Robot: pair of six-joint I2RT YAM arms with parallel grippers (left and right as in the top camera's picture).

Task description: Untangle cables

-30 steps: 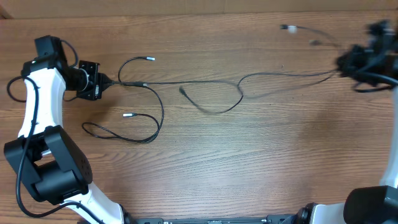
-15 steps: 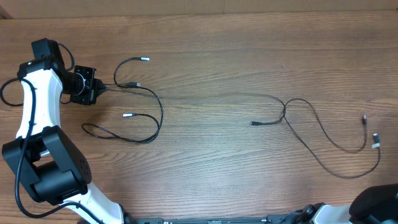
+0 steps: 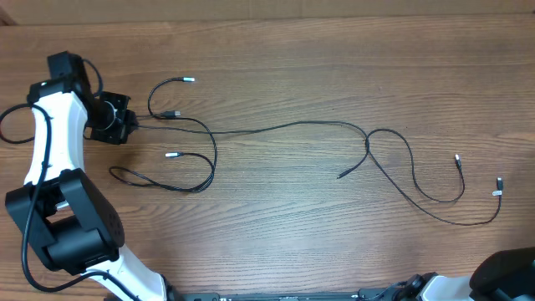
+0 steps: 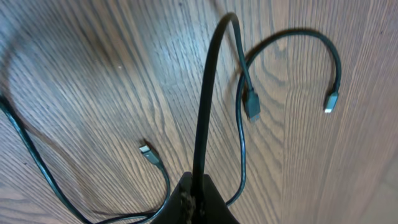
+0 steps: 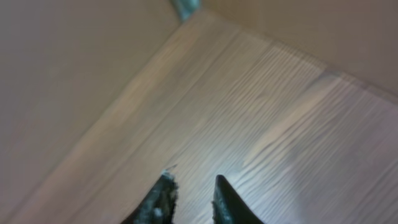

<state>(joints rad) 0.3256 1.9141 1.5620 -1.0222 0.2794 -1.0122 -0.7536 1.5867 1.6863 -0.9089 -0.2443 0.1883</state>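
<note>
Thin black cables lie across the wooden table. One long cable (image 3: pixel 292 125) runs from my left gripper (image 3: pixel 127 125) towards the right and ends in loose curves with plug tips (image 3: pixel 457 157) lying flat. More cable loops (image 3: pixel 205 159) with silvery tips sit beside the left gripper. In the left wrist view, my left gripper (image 4: pixel 198 188) is shut on a cable (image 4: pixel 208 93) that rises straight out of the jaws. My right gripper (image 5: pixel 193 180) shows only in its wrist view, where it is open with nothing between its fingers, above bare wood near the table edge.
The table's far edge (image 3: pixel 334 18) runs along the top of the overhead view. The left arm's base (image 3: pixel 191 295) stands at the lower left and part of the right arm's base (image 3: pixel 510 276) at the lower right corner.
The right gripper let go of the long cable and moved out of the overhead view. The cable's right end dropped to the table and went slack. The left gripper kept its hold.
</note>
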